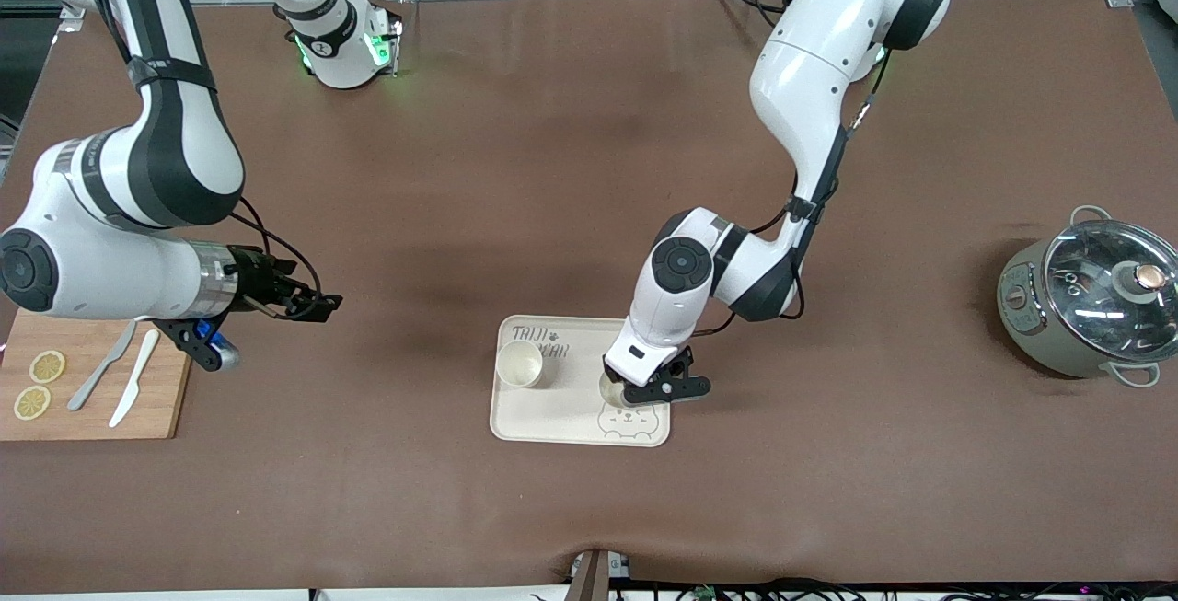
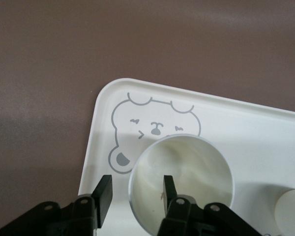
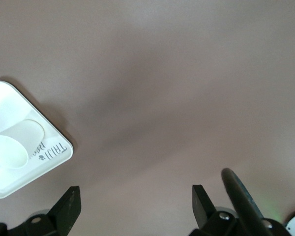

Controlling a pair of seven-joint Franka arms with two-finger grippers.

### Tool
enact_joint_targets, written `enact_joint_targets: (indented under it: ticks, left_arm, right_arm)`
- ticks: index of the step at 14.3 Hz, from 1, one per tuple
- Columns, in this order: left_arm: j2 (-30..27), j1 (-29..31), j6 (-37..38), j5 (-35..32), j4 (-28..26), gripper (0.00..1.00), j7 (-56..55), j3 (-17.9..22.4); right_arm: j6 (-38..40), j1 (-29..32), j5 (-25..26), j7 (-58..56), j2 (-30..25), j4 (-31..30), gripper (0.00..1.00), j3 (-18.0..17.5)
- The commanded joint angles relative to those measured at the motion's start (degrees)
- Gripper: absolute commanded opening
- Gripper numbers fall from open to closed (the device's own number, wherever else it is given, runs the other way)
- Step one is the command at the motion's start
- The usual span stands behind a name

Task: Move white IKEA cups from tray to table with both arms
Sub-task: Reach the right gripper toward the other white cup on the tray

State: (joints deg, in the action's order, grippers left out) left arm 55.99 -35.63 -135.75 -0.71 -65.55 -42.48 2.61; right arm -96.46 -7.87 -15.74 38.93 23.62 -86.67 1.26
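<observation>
Two white IKEA cups stand upright on the cream bear-printed tray [image 1: 571, 417]. One cup [image 1: 520, 364] stands free toward the right arm's end of the tray. The other cup [image 1: 607, 391] stands by the bear print, under my left gripper [image 1: 628, 389]. In the left wrist view my left gripper [image 2: 136, 191] is open and straddles this cup's [image 2: 187, 167] wall: one finger is inside, and the other is outside with a gap to the rim. My right gripper [image 1: 324, 306] is open and empty, moving over bare table beside the cutting board. It also shows in the right wrist view [image 3: 135, 201].
A wooden cutting board [image 1: 138, 408] with lemon slices and two knives lies at the right arm's end. A pot with a glass lid [image 1: 1095, 302] stands at the left arm's end. The right wrist view shows the tray [image 3: 49, 152] and the free cup [image 3: 10, 150].
</observation>
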Motion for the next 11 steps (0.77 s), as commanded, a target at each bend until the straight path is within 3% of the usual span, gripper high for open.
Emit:
enact_joint_targets:
  ticks: [1, 3, 4, 6, 8, 11]
  left_arm:
    - [-0.1, -0.2, 0.3, -1.3, 0.3, 0.44, -1.3, 0.5]
    - [-0.5, 0.0, 0.3, -1.3, 0.3, 0.41, -1.2, 0.6]
    - [-0.5, 0.2, 0.3, -1.3, 0.3, 0.32, -1.2, 0.6]
    - [-0.5, 0.3, 0.3, -1.3, 0.3, 0.32, -1.1, 0.6]
    - [-0.7, 0.4, 0.3, -1.2, 0.3, 0.12, -1.3, 0.6]
    - [-0.5, 0.4, 0.2, -1.1, 0.3, 0.00, -1.6, 0.6]
  right_arm:
    - [-3.5, -2.1, -1.3, 3.6, 2.0, 1.1, 1.00, 0.2]
    - [-5.0, -3.1, -1.3, 6.9, 3.0, 1.1, 1.00, 0.2]
    - [-5.9, -3.7, -1.2, 8.2, 3.6, 1.3, 1.00, 0.2]
    - [-8.6, -4.6, -1.2, 10.9, 4.9, 1.6, 1.00, 0.2]
    - [-11.4, -5.6, -1.2, 14.1, 5.6, 1.7, 1.00, 0.2]
    - [-14.4, -6.9, -1.0, 15.6, 7.5, 1.8, 1.00, 0.2]
